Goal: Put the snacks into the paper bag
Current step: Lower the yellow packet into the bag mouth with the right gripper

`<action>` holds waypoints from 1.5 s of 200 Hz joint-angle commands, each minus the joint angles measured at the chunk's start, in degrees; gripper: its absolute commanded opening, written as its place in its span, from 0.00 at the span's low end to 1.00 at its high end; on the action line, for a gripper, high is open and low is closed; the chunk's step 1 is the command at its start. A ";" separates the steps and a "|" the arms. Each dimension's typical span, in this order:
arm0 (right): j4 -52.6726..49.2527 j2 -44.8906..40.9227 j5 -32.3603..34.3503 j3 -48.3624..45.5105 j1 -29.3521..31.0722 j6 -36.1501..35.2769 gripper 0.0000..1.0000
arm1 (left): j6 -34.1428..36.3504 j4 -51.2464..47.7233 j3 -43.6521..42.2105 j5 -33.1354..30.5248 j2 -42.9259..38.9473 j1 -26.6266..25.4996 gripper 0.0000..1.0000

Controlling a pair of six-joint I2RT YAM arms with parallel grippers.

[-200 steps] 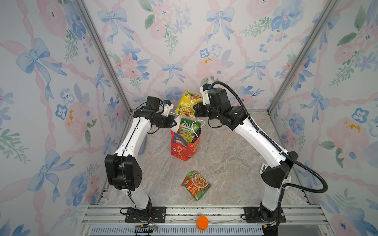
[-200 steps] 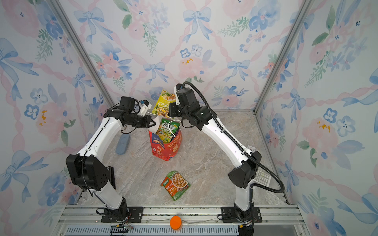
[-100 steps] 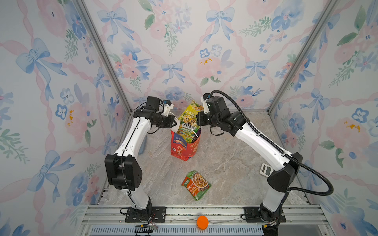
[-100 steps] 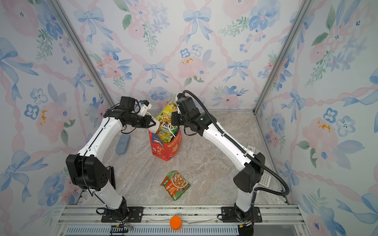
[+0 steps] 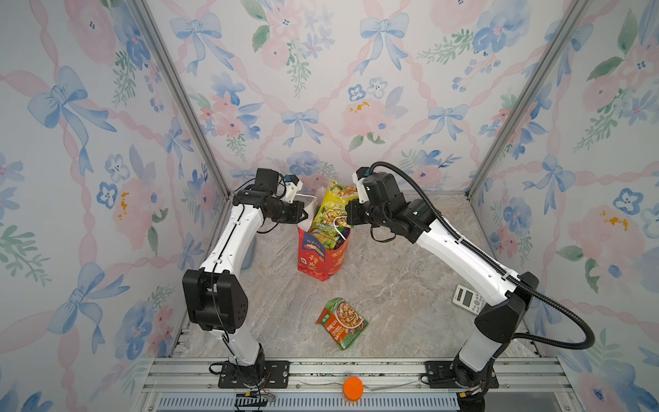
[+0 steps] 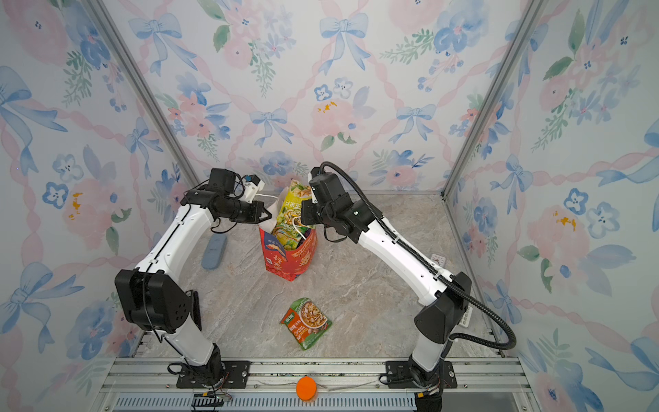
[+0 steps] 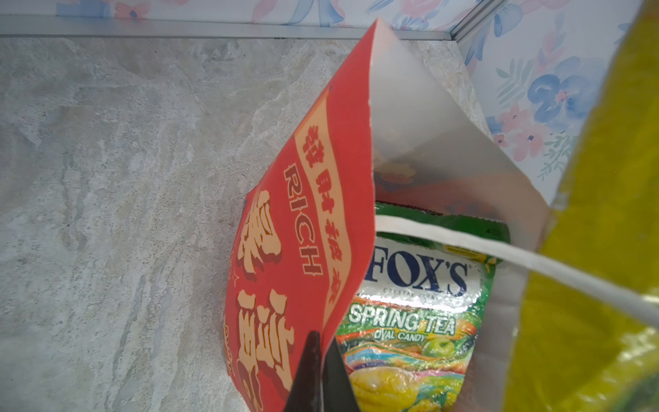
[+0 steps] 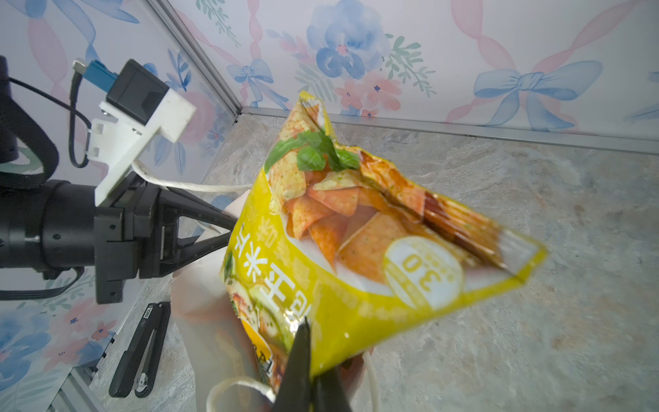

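The left gripper (image 7: 322,351) is pinching the bag (image 5: 322,260) rim open. The right gripper (image 8: 309,358) is clamping the yellow packet (image 5: 334,202), which is sitting half inside the mouth. It is best lowering the packet straight, clear of the cord (image 7: 499,257), before releasing.

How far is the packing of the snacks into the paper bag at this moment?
Done: a green FOX'S packet sits inside the red paper bag.
In hand: the left gripper pinches the bag's rim, and the right gripper holds a yellow chips packet at the bag's mouth, not yet released.
Left: one green and orange packet lies on the table in front of the bag.
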 commanded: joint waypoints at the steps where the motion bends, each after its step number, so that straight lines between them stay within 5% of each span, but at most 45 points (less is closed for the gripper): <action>1: -1.86 -0.33 -1.35 -0.15 1.44 -0.53 0.02 | 0.05 -1.85 -1.05 -0.05 0.80 -0.33 0.00; 133: -0.67 7.20 -4.14 2.10 2.36 1.62 0.05 | 0.14 -1.85 -1.02 0.04 0.52 -0.37 0.00; 177: -1.43 4.93 -1.15 1.70 2.05 0.90 0.55 | 0.18 -1.85 -1.09 -0.12 0.44 -0.33 0.00; 207: -3.90 3.36 3.23 5.16 2.10 -2.62 0.65 | 0.16 -1.85 -1.13 -0.14 0.31 -0.34 0.00; 250: -6.69 3.92 6.94 9.74 2.34 -6.51 0.64 | 0.17 -1.85 -1.16 -0.14 0.45 -0.28 0.00; 300: -13.22 11.13 9.26 20.41 4.21 -10.91 0.43 | 0.16 -1.85 -1.13 -0.23 0.52 -0.38 0.00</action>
